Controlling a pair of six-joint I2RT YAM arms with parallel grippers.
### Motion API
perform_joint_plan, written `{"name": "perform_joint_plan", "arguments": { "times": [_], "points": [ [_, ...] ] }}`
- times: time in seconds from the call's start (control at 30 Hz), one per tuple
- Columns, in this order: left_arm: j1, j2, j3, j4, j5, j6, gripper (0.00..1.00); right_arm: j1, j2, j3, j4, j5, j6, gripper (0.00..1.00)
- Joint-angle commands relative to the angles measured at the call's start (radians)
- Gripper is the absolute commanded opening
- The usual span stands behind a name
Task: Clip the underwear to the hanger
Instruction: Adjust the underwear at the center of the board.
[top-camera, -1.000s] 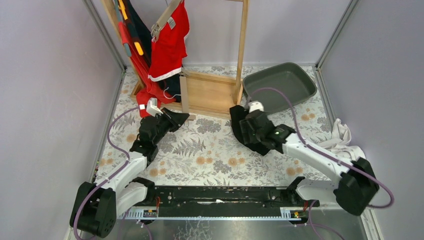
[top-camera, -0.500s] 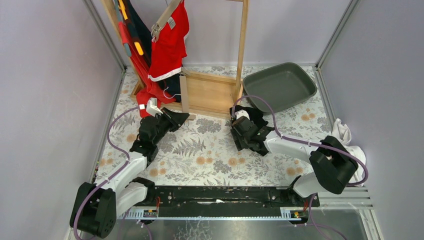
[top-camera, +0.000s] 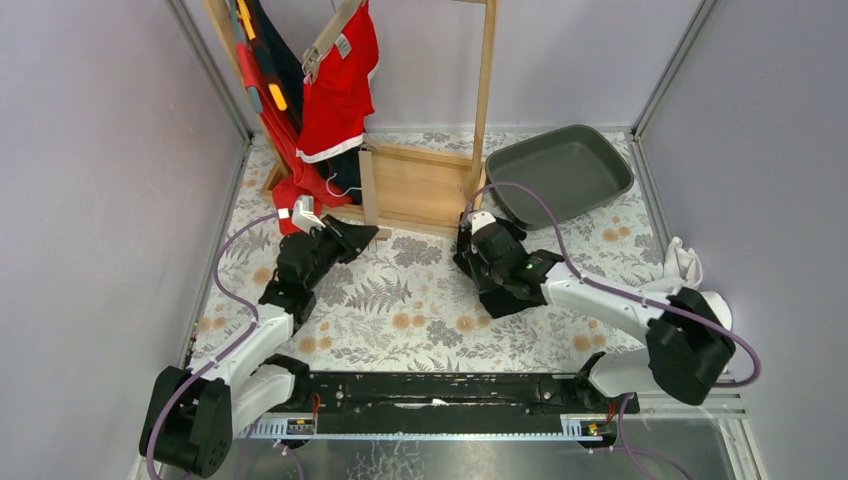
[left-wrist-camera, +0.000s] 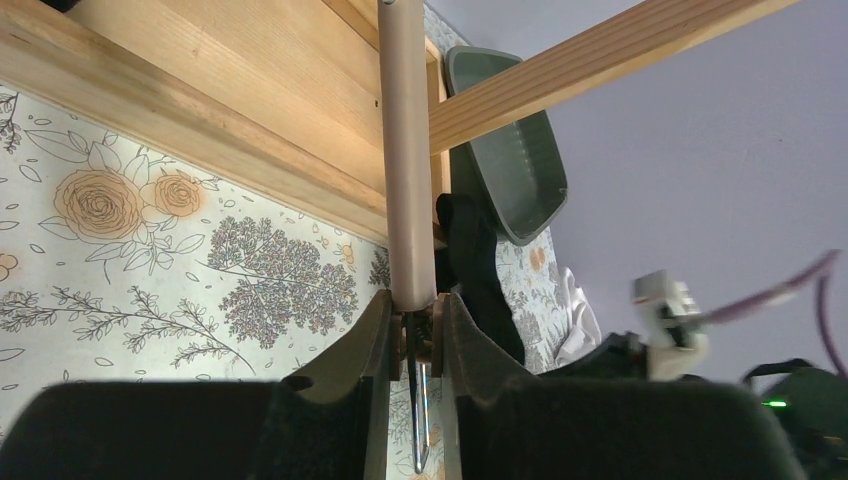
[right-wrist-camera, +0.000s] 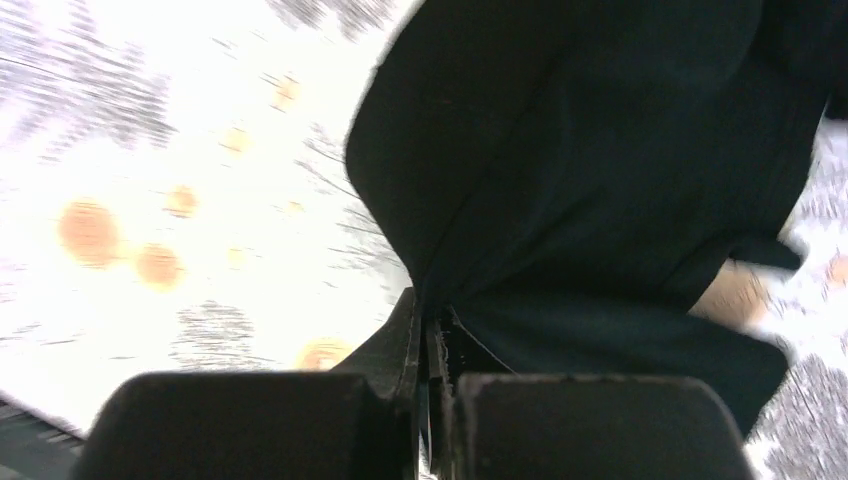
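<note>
The hanger (left-wrist-camera: 405, 150) is a tan bar that rises from between the jaws of my left gripper (left-wrist-camera: 413, 305), which is shut on its end, with a metal clip (left-wrist-camera: 418, 400) below the jaws. From above, my left gripper (top-camera: 358, 236) sits at the foot of the wooden rack and the hanger (top-camera: 369, 190) lies along it. The black underwear (right-wrist-camera: 600, 200) is bunched on the floral mat. My right gripper (right-wrist-camera: 432, 318) is shut on a fold at the edge of it. In the top view the right gripper (top-camera: 474, 256) and the underwear (top-camera: 468, 232) lie just in front of the rack's right front corner.
A wooden rack (top-camera: 425, 185) stands at the back, with red and dark garments (top-camera: 335, 80) hanging on its left side. A grey tray (top-camera: 560, 170) sits at the back right. White cloths (top-camera: 690, 275) lie by the right wall.
My right gripper has shut on the black underwear, and the right arm has shifted its elbow. The left arm and the hanger have not moved.
</note>
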Motion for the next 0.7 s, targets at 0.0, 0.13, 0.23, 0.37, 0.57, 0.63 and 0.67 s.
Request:
{"name": "perform_joint_plan", "arguments": {
  "times": [0.0,0.13,0.23,0.37,0.57,0.63,0.67],
  "points": [
    [0.003,-0.030,0.000,0.055,-0.011,0.022,0.00,0.003,-0.098,0.126,0.040,-0.235,-0.013,0.00],
    [0.006,-0.050,0.001,0.039,-0.016,0.027,0.00,-0.011,-0.089,0.178,0.033,-0.347,0.001,0.00],
    [0.007,-0.065,0.004,0.025,-0.020,0.031,0.00,-0.097,-0.070,0.167,0.029,-0.328,0.056,0.16],
    [0.007,-0.082,0.004,0.006,-0.030,0.041,0.00,-0.144,-0.032,0.176,-0.088,-0.086,0.041,0.63],
    [0.007,-0.067,0.001,0.022,-0.024,0.034,0.00,-0.143,-0.116,0.084,-0.018,-0.087,0.007,0.72],
    [0.008,-0.063,0.001,0.026,-0.022,0.033,0.00,-0.135,-0.142,0.059,0.000,-0.111,-0.009,0.70],
    [0.008,-0.060,0.001,0.028,-0.021,0.033,0.00,-0.128,-0.151,0.048,0.009,-0.116,-0.010,0.69]
  ]
}}
